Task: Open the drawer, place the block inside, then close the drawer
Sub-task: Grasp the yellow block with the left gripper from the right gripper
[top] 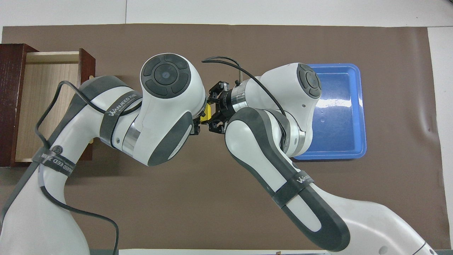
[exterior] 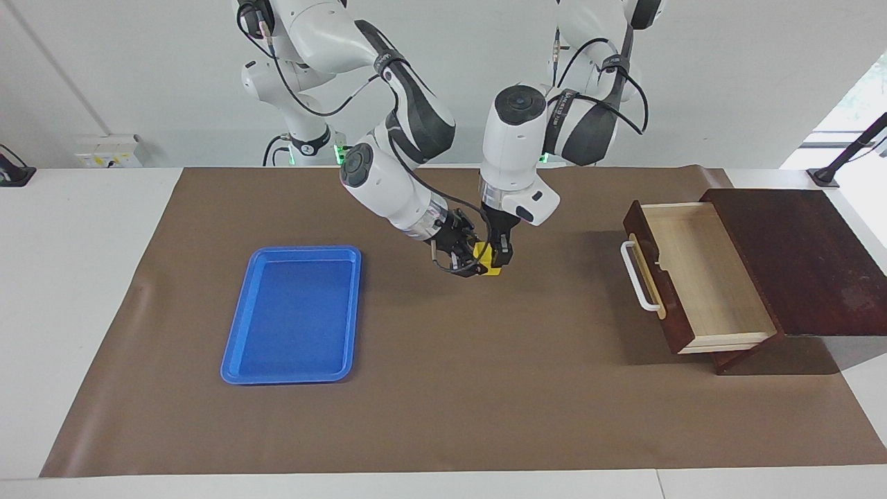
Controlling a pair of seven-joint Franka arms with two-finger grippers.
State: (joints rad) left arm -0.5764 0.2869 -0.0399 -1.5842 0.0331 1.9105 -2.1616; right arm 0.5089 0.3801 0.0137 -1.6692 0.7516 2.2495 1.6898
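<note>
Drawer (exterior: 700, 277): opened, empty, at left arm's end. Block (exterior: 489, 259): mid-table, clamped by left gripper (exterior: 500, 258) and right gripper (exterior: 466, 262) together, handover judged underway. Left: block to be placed in, drawer shut.

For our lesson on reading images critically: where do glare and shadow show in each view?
Overhead view: white glare streaks the flat blue plastic tray beside the right arm. Facing view: the open dark reddish-brown wooden drawer casts a soft shadow on the brown mat; bright daylight washes out the window corner.
</note>
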